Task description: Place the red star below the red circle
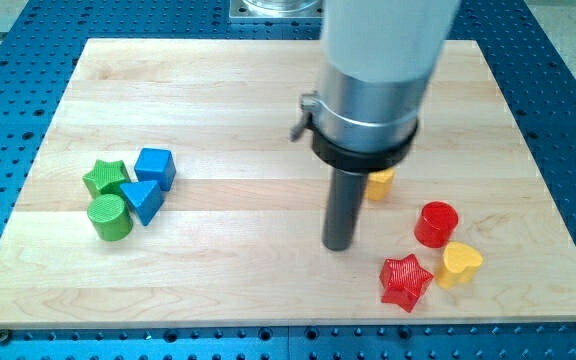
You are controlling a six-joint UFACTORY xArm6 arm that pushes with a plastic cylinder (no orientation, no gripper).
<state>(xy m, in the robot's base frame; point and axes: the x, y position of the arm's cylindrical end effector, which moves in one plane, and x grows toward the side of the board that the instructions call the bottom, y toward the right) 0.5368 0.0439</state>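
Observation:
The red star lies near the view's bottom right of the wooden board. The red circle stands just above and to the right of it. A yellow heart sits right of the star and below the circle, close to both. My tip rests on the board to the left of the star and the circle, a short gap away from the star.
A yellow block is partly hidden behind the rod, above the red circle's left. At the view's left are a green star, a blue cube, a blue triangle and a green cylinder, clustered together.

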